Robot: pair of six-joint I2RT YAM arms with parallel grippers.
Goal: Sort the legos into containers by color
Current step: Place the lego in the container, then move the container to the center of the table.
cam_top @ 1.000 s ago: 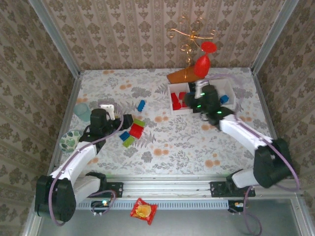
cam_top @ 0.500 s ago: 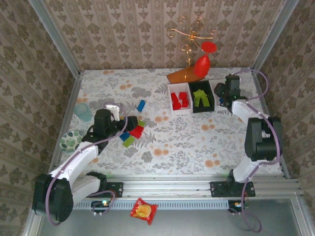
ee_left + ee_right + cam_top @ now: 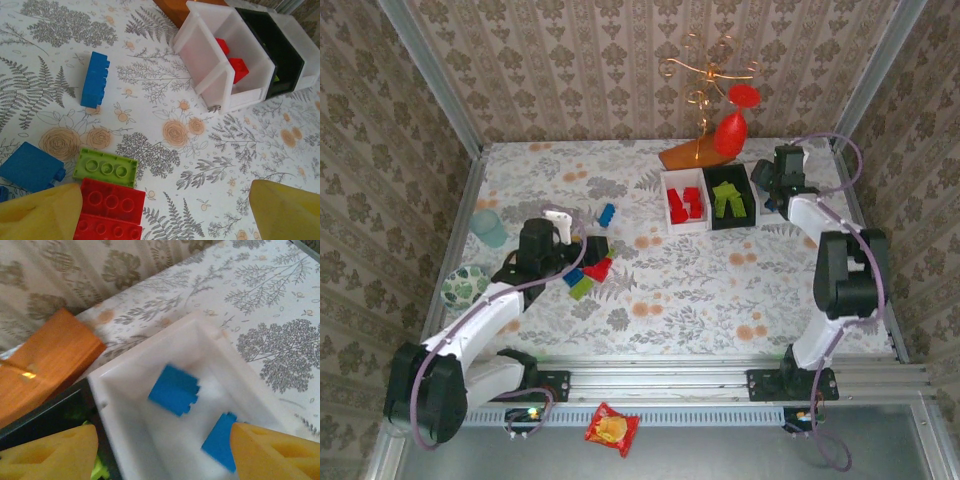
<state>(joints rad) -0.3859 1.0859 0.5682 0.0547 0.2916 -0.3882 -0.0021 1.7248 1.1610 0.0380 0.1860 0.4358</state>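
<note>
Left fingers (image 3: 40, 212) wide apart, nothing clamped; red brick (image 3: 110, 210) on desk (image 3: 165, 175) between them, hard by the left-hand one; lime brick (image 3: 104, 169) touching it just beyond; blue brick (image 3: 30, 167) beside that; second blue brick (image 3: 95, 79) further ahead; white box (image 3: 220, 80) w/ red pieces well ahead. Right fingers (image 3: 270, 450) also apart, empty, over second white box (image 3: 125, 405); blue pair (image 3: 174, 389) lying inside, below & between them. Top cam has the arm across that box, but looks into black box (image 3: 732, 224): lime bricks (image 3: 727, 198) inside, mostly dark from left wrist cam.
</note>
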